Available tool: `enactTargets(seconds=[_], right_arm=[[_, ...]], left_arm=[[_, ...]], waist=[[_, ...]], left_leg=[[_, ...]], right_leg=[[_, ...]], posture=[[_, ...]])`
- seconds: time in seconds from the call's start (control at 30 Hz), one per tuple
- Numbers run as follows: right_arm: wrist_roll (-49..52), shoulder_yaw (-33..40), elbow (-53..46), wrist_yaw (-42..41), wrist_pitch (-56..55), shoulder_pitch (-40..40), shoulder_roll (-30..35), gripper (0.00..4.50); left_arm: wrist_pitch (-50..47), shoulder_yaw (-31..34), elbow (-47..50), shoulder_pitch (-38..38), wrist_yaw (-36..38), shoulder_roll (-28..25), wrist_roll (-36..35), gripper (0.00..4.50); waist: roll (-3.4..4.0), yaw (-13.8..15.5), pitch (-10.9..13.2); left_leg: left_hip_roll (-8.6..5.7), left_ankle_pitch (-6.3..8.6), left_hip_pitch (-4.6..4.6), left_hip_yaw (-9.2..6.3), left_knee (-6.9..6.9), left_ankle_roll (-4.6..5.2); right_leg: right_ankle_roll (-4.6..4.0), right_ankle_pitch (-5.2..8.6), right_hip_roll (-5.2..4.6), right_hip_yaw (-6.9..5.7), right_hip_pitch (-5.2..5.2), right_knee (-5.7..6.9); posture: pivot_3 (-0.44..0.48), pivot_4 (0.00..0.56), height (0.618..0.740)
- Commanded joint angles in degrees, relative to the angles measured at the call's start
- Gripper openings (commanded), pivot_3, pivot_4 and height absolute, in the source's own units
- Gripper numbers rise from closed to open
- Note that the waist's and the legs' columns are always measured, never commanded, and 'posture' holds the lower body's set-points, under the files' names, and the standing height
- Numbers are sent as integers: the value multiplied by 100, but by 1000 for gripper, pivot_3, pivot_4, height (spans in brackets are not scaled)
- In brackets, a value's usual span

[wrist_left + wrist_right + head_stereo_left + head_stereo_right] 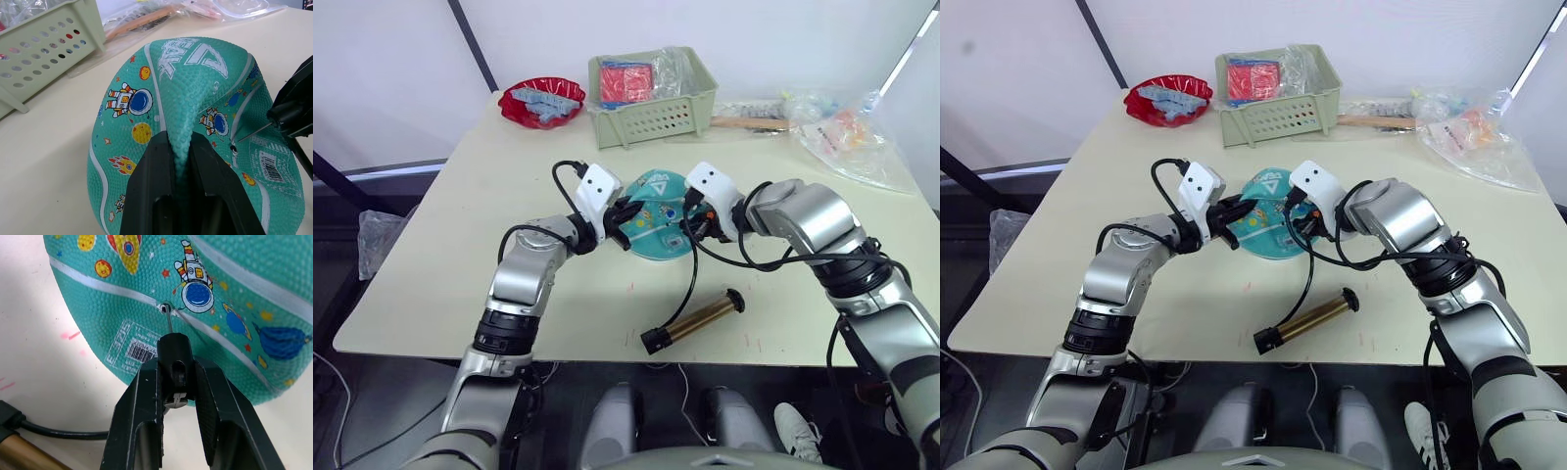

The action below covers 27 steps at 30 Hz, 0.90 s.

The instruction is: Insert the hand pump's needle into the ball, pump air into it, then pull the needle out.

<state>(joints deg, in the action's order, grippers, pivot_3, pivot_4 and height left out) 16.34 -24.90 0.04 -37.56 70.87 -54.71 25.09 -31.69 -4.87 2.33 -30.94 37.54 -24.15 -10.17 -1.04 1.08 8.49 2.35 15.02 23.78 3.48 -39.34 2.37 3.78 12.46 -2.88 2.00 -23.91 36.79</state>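
The left claw pinches the limp ball; the right claw, at the ball's three o'clock, grips the needle at the valve. Any tilt could bend it.

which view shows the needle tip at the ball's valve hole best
The right wrist view: the needle runs from the black fitting in the right gripper straight to the valve hole on the ball. The left wrist view shows it side-on near the hole. In the eye views it is too small to see.
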Motion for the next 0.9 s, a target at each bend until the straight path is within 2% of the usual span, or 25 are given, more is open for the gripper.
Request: enactTargets(seconds=[0.03,0.9], right_arm=[[-67,60,-70,14,-107,-156,-75,382],[-358,-318,-79,-81,-115,83,-40,382]], left_arm=[[-36,-226,-27,55,77,92,-1,12],[-37,-197,-78,51,59,102,37,12]], waist=[[0,-6,0],[1,-10,0]], left_leg=[[0,0,0,-1,0,0],[0,0,0,-8,0,0]], right_leg=[[0,0,0,-1,0,0],[-10,6,-2,-9,3,-1]], posture=[[0,150,738],[0,150,738]])
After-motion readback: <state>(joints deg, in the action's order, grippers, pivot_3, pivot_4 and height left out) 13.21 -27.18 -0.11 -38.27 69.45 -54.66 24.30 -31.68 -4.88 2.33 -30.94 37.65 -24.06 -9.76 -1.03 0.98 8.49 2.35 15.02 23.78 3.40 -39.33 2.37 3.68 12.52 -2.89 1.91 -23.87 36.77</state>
